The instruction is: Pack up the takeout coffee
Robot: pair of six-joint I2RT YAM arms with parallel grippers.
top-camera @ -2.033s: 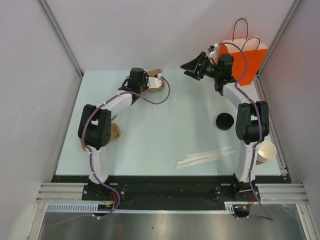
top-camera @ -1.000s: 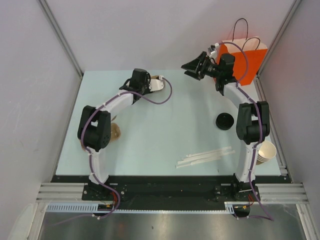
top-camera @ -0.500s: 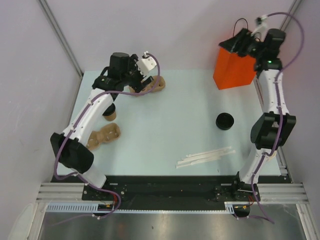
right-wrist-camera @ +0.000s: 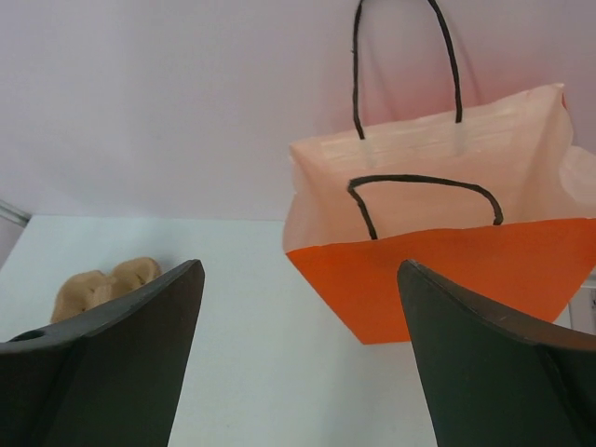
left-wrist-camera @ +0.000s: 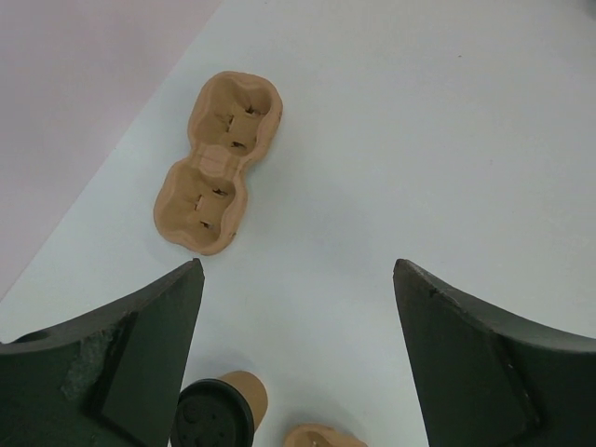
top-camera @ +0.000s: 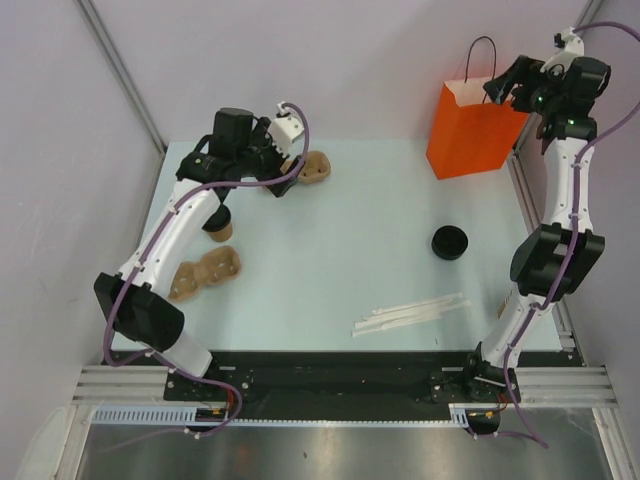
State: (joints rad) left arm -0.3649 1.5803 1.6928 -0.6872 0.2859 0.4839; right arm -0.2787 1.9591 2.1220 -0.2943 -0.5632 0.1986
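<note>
The left pincer (left-wrist-camera: 298,268) hangs above the pale desk (left-wrist-camera: 447,140) with its jaws spread wide and nothing between them. Below it stands the takeout coffee (left-wrist-camera: 216,417), a small tan paper cup with a round black plastic lid. It is upright on the desk's left side and partly hidden under the left arm in the overhead view. A tan moulded-pulp two-cup carrier (left-wrist-camera: 219,163) lies near the cup; a second carrier (top-camera: 315,168) lies toward the far edge. The right pincer (right-wrist-camera: 300,270) — likewise wide and empty — is beside the upright orange paper bag (right-wrist-camera: 438,270) with black cord handles at the far right corner, well apart from the cup. A loose round black lid (top-camera: 450,242) and flat white sticks (top-camera: 410,315) lie on the desk's right half.
</note>
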